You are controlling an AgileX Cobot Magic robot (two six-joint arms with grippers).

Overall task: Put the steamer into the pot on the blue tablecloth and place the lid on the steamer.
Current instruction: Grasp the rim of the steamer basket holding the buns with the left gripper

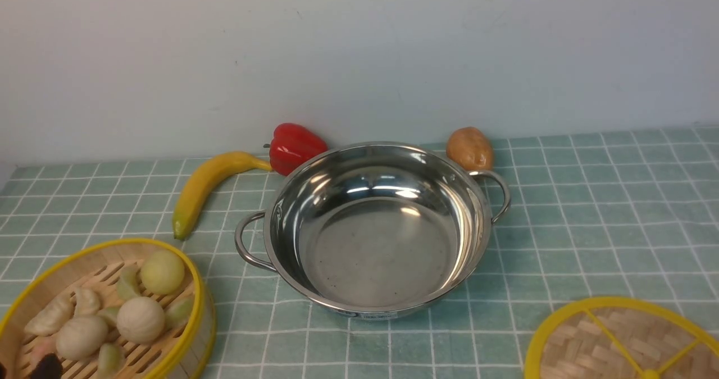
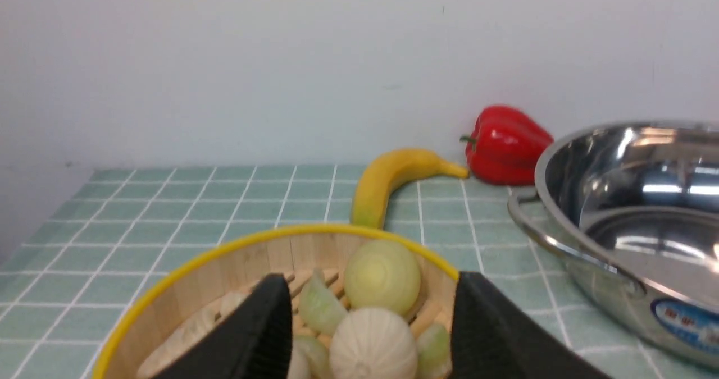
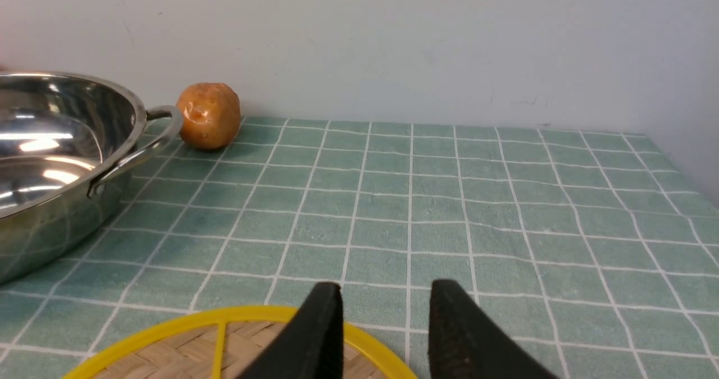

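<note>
Left claw [image 2: 372, 278] spread wide above steamer [image 1: 84, 258], near left of blue tablecloth [image 1: 590, 210], holding nothing. Right claw [image 3: 386, 284] parted over lid [image 1: 595, 339] rim, near right, empty. Pot [image 1: 371, 244] centred between steamer and lid.

1. A plain, pale grey-white wall [image 1: 359, 48] spans the backdrop from 9 o'clock to 3 o'clock, marked only by faint scuffs.
2. Soft, even light leaves only faint shadows along the wall's foot at 12 o'clock.

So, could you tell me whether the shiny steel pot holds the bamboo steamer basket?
No, the shiny steel pot is empty; the bamboo steamer basket sits beside it.
</note>
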